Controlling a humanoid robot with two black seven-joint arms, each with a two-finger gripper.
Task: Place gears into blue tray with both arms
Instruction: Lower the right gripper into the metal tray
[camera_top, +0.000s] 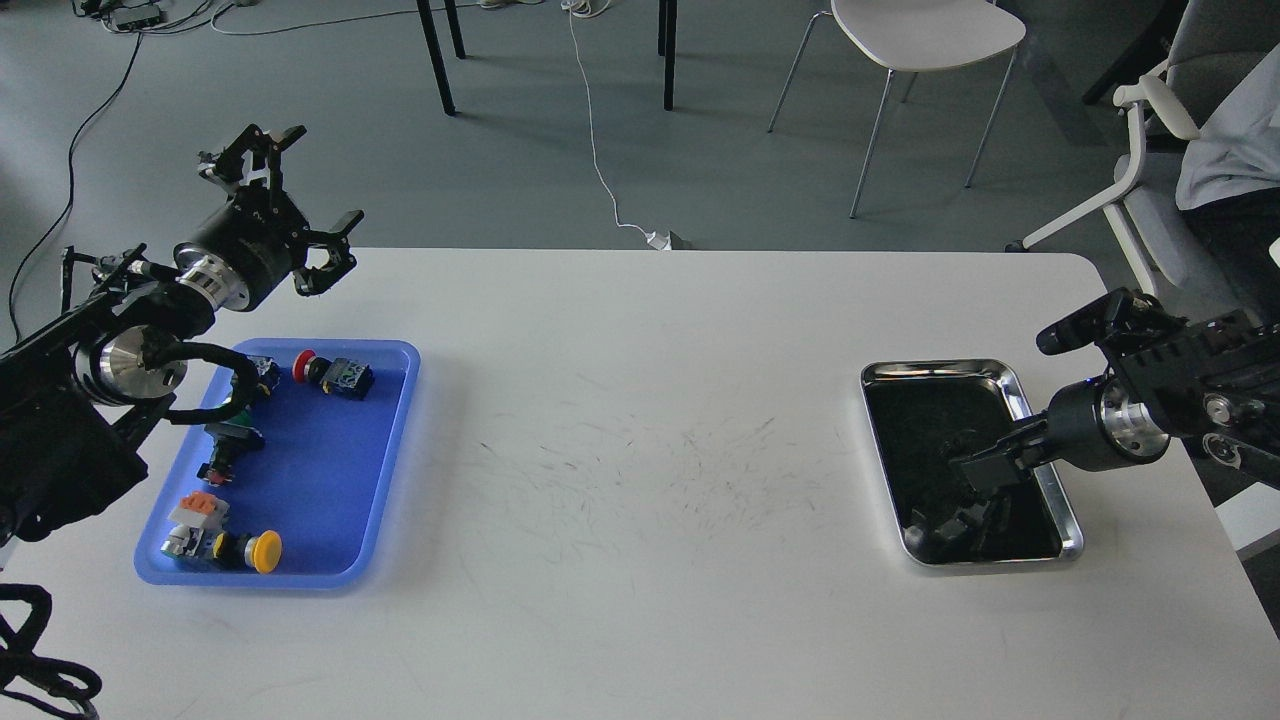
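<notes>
The blue tray (325, 470) lies at the table's left and holds several coloured-capped push-button switches (335, 373). My left gripper (312, 192) hangs open above the table's far left edge, just beyond the tray's far end, with nothing between its fingers. My right gripper (968, 468) reaches low into the shiny steel tray (1068, 505) at the right. Its dark fingers merge with the tray's dark inside, so their state is unclear. Dark shapes lie near the tray's front, but I cannot make out any gears there.
A wide stretch of bare white table (640, 480) lies between the two trays. Beyond the far edge stand a white chair (925, 40) and dark table legs (440, 50). An office chair with a seated person (1215, 160) is at the right.
</notes>
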